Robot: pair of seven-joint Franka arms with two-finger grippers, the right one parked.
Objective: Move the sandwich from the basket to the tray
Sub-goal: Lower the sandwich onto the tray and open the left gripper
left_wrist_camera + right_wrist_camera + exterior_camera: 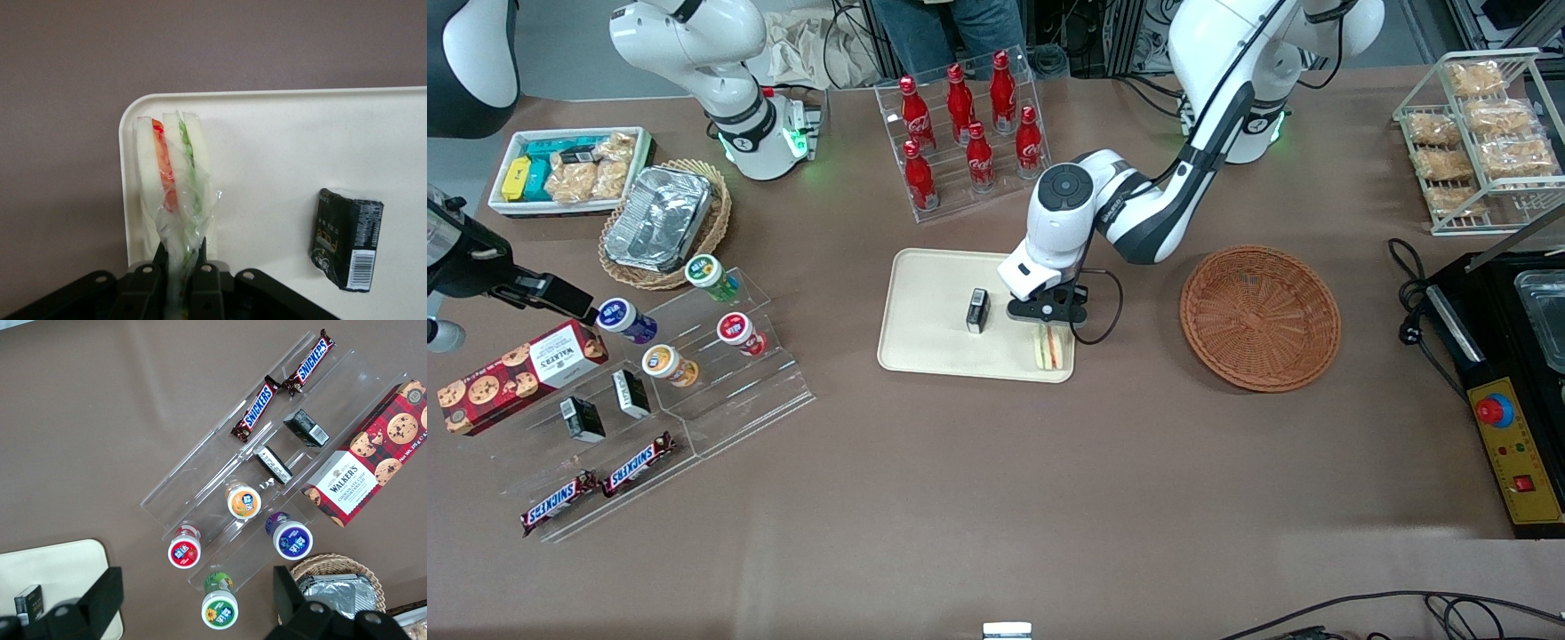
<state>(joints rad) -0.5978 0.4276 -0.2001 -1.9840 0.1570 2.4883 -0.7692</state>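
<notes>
Bright, even overhead light; soft shadows under arm and basket [1260, 317]. Mild glare on surface [996, 498] near front camera. Sharp throughout, pincer [180, 267] slightly blurred.

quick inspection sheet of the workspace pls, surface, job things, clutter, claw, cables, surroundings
surface: brown table, no spills seen
job's things: sandwich at a corner of the tray; basket empty
clutter: small black packet on tray; cola bottles, snack stand, foil container
grippers: claw over the tray, shut on the sandwich wrapper
cables: black cable loops beside the tray
surroundings: control box at the table's right edge
</notes>
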